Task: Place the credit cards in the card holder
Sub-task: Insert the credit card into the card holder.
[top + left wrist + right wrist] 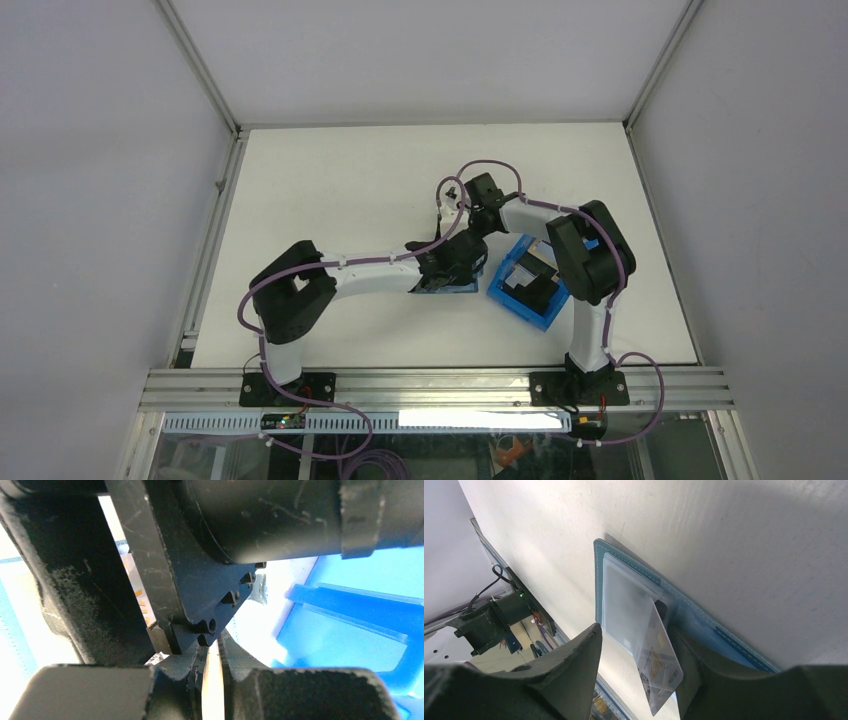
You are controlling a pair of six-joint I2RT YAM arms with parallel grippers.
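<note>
- Care is needed: the pale card (656, 655), partly entered in a pocket (624, 600) of the card holder (696, 617) open on the table (749, 540), should be pushed straight.
- Right pincer (636, 635) is seen open astride it; left pincer (212, 652) is nearly closed, and its hold cannot be told.
- That pocket is shown only by the right wrist view; overhead it is hidden by arms.

walls (100, 150): pale grey | table (330, 180): white | frame (440, 385): aluminium

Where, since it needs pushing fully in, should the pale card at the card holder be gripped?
Probably the free end of the pale card, across its long edges, approaching from outside the card holder: the other end already sits at the clear pocket, skewed.
</note>
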